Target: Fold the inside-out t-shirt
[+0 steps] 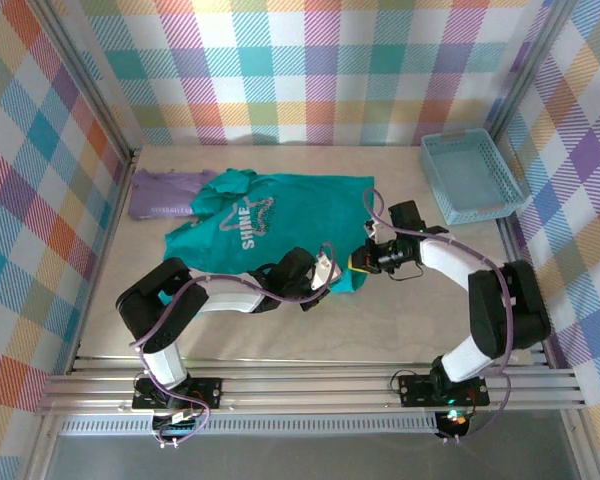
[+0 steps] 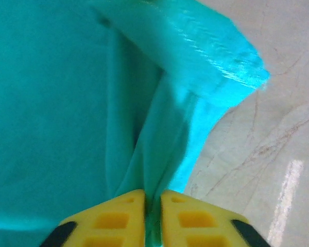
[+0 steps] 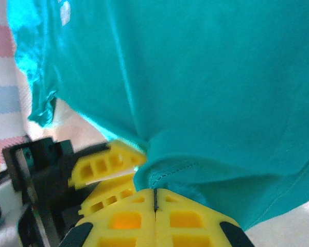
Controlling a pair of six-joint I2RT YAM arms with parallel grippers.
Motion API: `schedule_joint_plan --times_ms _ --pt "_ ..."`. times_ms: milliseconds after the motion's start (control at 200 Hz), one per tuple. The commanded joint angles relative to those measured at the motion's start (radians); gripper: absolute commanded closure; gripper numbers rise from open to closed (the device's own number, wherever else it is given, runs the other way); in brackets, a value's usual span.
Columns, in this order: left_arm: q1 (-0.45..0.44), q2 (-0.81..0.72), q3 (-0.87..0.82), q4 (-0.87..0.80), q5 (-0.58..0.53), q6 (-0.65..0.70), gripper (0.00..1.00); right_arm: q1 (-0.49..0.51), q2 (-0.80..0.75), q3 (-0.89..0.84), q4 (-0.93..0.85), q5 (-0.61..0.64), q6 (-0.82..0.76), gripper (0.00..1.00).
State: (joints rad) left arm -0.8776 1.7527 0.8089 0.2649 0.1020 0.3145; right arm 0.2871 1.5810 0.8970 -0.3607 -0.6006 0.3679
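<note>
The inside-out t-shirt is teal with a pale print and lies spread on the table's middle, its near hem by both grippers. My left gripper sits at that hem, closing on a fold of teal fabric that runs down between its yellow fingers. Just to its right, my right gripper is shut, and the stitched hem bunches right at its closed tips. The left gripper's fingers also appear in the right wrist view, closing on the shirt close beside it.
A lavender folded garment lies at the back left, partly under the shirt's sleeve. A light blue plastic basket stands at the back right. Bare pale tabletop shows to the right of the hem.
</note>
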Motion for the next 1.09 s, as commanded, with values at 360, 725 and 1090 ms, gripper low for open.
schedule_joint_plan --times_ms 360,725,1090 --pt "0.141 0.06 0.053 0.02 0.484 -0.365 1.0 0.11 -0.226 -0.112 0.023 0.415 -0.073 0.67" --pt "0.172 0.049 0.041 0.049 0.535 -0.402 1.0 0.277 -0.164 -0.098 0.038 0.569 -0.106 0.45" --pt "0.183 0.02 0.016 0.051 0.542 -0.394 1.0 0.231 -0.031 0.052 -0.063 0.793 -0.089 0.7"
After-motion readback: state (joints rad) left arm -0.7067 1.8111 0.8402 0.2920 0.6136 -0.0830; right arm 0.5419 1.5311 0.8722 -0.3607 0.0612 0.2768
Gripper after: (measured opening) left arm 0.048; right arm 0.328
